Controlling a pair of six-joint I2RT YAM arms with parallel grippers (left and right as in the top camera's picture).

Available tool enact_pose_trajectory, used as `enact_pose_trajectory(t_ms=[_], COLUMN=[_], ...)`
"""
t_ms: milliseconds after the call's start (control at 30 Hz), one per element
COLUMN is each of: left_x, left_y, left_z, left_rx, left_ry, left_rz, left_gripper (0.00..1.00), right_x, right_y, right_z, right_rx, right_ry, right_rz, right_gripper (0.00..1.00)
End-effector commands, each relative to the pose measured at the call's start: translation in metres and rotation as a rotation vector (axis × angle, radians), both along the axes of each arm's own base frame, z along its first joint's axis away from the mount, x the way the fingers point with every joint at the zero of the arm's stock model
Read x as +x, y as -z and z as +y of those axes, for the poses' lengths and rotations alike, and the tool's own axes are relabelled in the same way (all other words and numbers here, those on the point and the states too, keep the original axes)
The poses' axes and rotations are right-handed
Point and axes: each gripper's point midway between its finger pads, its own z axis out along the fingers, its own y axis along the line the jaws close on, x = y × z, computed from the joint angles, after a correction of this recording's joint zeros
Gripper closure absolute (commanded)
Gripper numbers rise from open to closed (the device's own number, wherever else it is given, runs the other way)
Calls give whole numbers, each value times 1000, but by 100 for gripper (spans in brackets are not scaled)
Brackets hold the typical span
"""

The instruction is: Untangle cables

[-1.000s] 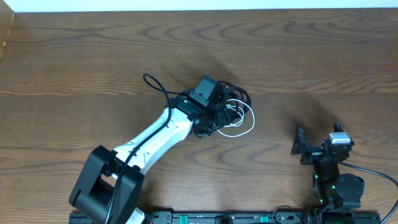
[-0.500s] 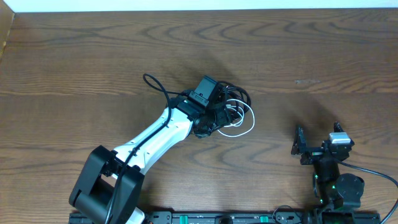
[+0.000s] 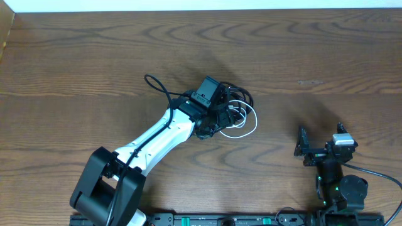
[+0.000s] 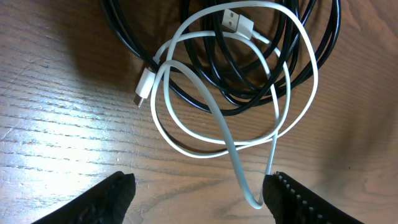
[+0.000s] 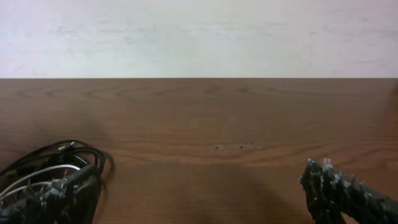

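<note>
**Tangled cables sit mid-table under the left arm's open claw**

The left gripper hangs low over the wooden table with its jaws apart and nothing clamped. The white cable loops across the two coiled black cables, and its lowest bend lies between the fingertips. One white strand runs close by a fingertip; whether they touch cannot be told. The right gripper waits near the table's front right, well apart from the heap, with its jaws spread wide and empty.
</note>
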Motion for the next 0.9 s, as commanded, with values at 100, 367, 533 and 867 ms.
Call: enact_pose_trajectory(t_ms=[100, 367, 533, 867], left_x=[-1, -1, -1, 0], left_y=[-1, -1, -1, -29], left_z=[-1, -1, -1, -29], left_rx=[-3, -3, -4, -241], left_ry=[3, 3, 3, 53], left_rz=[3, 3, 2, 42], left_gripper=[28, 28, 28, 56], right_x=[0, 0, 0, 0], right_y=[2, 2, 2, 2], right_z=[0, 0, 0, 0], right_rx=[1, 1, 1, 1], right_ry=[3, 3, 3, 3], right_rz=[6, 6, 6, 6], right_gripper=[1, 1, 1, 1])
